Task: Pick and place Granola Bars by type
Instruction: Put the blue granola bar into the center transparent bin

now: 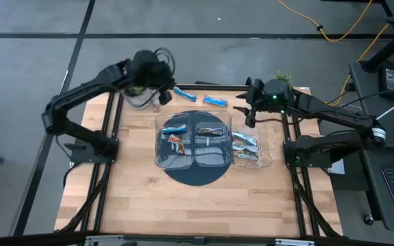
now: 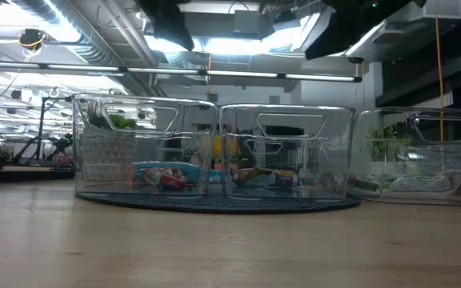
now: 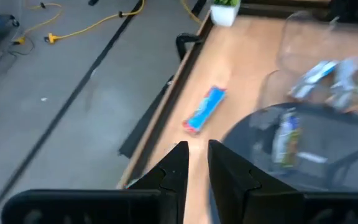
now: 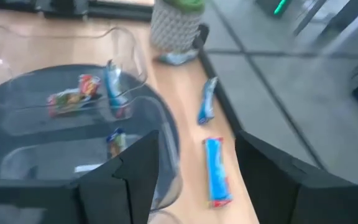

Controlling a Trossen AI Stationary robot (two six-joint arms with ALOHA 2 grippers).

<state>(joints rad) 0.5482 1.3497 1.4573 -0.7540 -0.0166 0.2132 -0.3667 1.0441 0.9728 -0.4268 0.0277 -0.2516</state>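
Two blue granola bars (image 1: 185,93) (image 1: 215,101) lie flat on the wood at the table's far edge. They also show in the right wrist view, one silver-blue (image 4: 207,99) and one bright blue (image 4: 216,171). Other bars lie in three clear trays: blue and orange ones (image 1: 176,137), dark ones (image 1: 211,131), silver-blue ones (image 1: 246,145). My left gripper (image 3: 197,152) hovers at the far left by a potted plant (image 1: 139,97), fingers all but closed and empty, with a blue bar (image 3: 204,109) ahead of it. My right gripper (image 4: 197,155) is open and empty above the far right, near the bright blue bar.
The left and middle trays (image 2: 146,148) (image 2: 286,148) stand on a dark round mat (image 1: 197,176), the third tray (image 2: 422,152) to its right. A second potted plant (image 1: 282,78) stands at the far right corner. Bare wood lies toward the near edge (image 1: 197,205).
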